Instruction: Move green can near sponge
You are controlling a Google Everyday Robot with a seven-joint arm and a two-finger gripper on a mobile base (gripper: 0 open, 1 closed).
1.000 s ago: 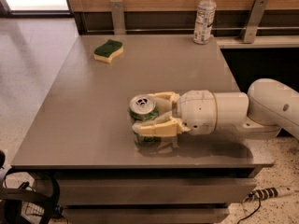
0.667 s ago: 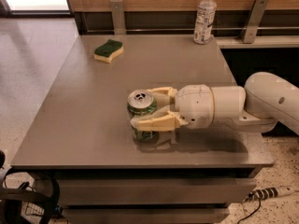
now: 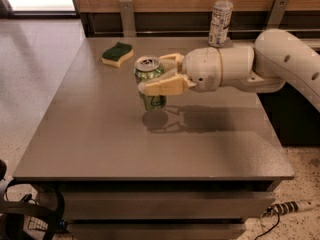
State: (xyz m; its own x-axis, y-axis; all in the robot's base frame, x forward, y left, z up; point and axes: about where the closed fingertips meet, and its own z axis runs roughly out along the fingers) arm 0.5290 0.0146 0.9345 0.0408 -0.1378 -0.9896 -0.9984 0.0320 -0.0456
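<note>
We hold the can (image 3: pixel 149 70) clamped in the pincer (image 3: pixel 152 74) at frame centre, apparently clear of the desk (image 3: pixel 100 134); a loose grip could drop or tip it short of the sponge (image 3: pixel 117 54), upper left.

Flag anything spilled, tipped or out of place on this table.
Nothing stands out. The green can sits upright in the claw, shut around it and apparently just off the table. The sponge lies flat at the far left, the bottle stands upright at the back, and no spill shows.
</note>
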